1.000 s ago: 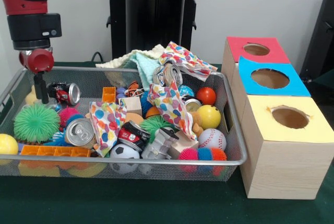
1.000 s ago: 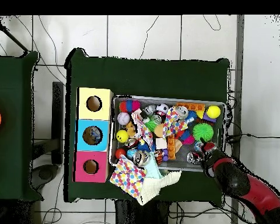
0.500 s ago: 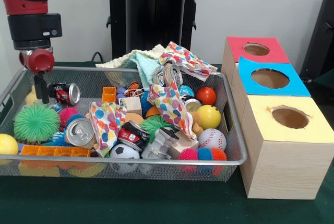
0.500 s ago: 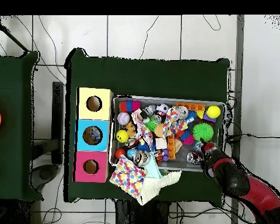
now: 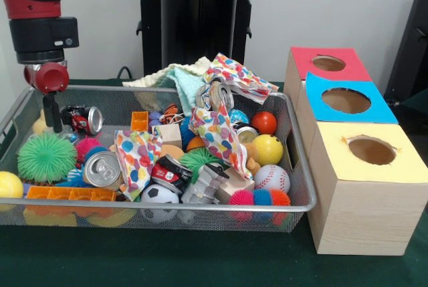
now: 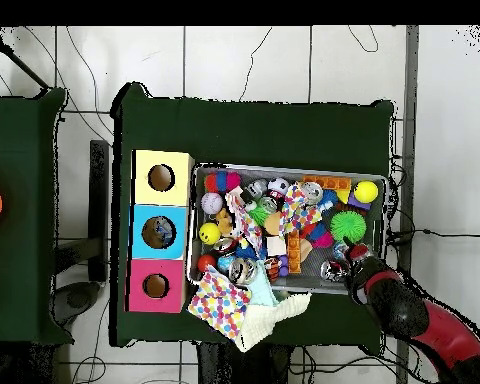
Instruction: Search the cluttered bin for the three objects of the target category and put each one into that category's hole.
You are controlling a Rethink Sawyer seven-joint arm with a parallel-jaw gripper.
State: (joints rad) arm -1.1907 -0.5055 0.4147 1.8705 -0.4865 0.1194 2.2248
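Note:
A wire mesh bin (image 5: 294, 201) (image 6: 289, 169) holds a jumble of toys. Several crushed cans lie in it: a red one (image 5: 83, 120), a silver one (image 5: 101, 168), another (image 5: 170, 173) near the middle. Balls include a yellow ball (image 5: 267, 148), a red ball (image 5: 264, 122), a baseball (image 5: 271, 178) and a green spiky ball (image 5: 45, 156). My gripper (image 5: 52, 123) (image 6: 348, 257) hangs inside the bin's left rear corner in the front view, just left of the red can. Three boxes with holes stand beside the bin: red (image 5: 328, 63), blue (image 5: 346, 100), yellow (image 5: 371, 150).
Spotted cloths (image 5: 137, 156) and a pale green cloth (image 5: 180, 79) drape over the toys and the bin's rear rim. Orange block strips (image 5: 70, 193) lie at the front left. From above, the boxes (image 6: 161, 231) line the bin's left side.

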